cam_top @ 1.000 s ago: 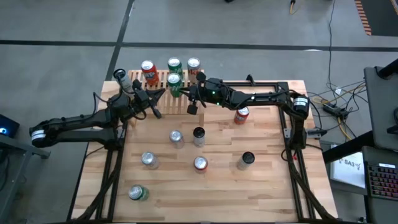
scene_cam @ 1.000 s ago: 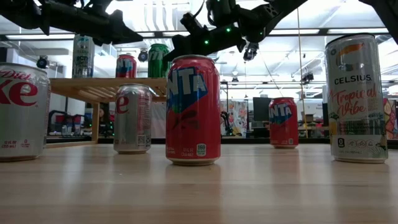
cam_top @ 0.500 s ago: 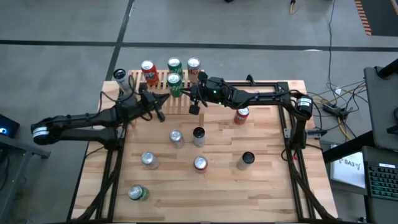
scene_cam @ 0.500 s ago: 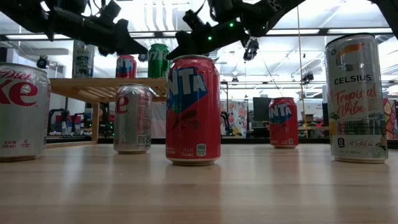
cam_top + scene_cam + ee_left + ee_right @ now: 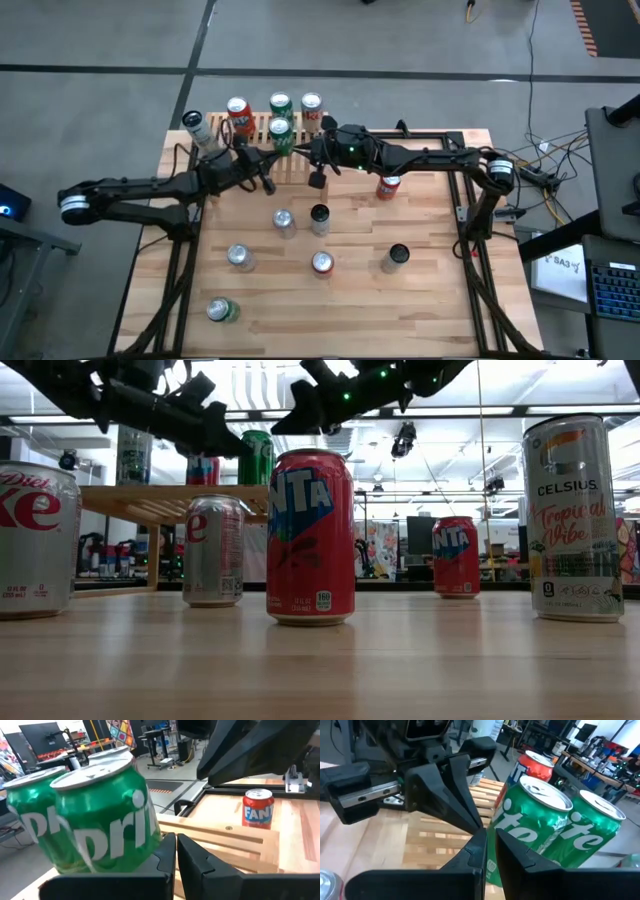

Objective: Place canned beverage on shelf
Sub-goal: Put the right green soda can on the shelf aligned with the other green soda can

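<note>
From above, the shelf (image 5: 262, 140) sits at the table's far edge with five cans on it, and the left gripper (image 5: 268, 160) and right gripper (image 5: 314, 152) flank a green can (image 5: 281, 133) near its front edge. At table height, both arms hang above the shelf (image 5: 150, 500). The left wrist camera shows its fingers (image 5: 165, 862) pressed together, empty, beside that green can (image 5: 107, 822). The right wrist camera shows its fingers (image 5: 476, 851) together too, empty, near that green can (image 5: 532, 827).

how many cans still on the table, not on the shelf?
7: one under the right arm; two mid-table; three nearer the front; one front-left. Arms may hide others.
</note>
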`<state>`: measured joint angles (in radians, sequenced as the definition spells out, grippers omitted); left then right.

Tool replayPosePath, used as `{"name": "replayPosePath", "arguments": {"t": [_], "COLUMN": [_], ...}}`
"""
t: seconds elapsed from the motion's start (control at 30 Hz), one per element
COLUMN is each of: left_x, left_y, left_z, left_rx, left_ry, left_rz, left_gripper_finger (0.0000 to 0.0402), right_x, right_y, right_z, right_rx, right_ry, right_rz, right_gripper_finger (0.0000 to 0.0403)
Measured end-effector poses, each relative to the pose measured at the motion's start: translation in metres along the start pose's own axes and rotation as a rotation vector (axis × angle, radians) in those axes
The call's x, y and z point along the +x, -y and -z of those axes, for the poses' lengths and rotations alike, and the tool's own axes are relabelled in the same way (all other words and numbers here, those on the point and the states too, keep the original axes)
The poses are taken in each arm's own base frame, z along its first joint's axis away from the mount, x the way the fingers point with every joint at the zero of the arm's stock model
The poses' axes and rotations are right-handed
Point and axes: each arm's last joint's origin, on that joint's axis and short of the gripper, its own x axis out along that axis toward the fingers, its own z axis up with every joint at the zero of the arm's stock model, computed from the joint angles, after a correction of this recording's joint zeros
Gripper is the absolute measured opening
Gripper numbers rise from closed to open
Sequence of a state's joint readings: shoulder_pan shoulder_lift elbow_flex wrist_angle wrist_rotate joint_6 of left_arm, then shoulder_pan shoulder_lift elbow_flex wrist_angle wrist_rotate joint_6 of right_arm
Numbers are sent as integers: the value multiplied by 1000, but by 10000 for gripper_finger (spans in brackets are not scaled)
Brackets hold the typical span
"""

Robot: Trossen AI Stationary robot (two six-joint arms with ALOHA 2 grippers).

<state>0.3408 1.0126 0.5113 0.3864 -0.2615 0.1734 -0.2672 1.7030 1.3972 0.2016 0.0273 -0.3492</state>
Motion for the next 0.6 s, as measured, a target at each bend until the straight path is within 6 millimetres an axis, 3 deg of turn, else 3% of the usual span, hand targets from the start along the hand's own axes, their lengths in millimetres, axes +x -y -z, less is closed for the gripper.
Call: {"name": "replayPosePath", "arguments": {"t": [0.6], "left_x": [9], "left_y": [0], "left_z": [1], "left_rx": [21], "left_ry": [-31], "left_rz": [-85], "left_gripper_finger": [0], "right_x": [-3], "right_y": [0], "right_z": [0], "right_rx": [-3], "right_ry": [-30], "right_rz": [-11], "right_gripper_finger": [27]}}
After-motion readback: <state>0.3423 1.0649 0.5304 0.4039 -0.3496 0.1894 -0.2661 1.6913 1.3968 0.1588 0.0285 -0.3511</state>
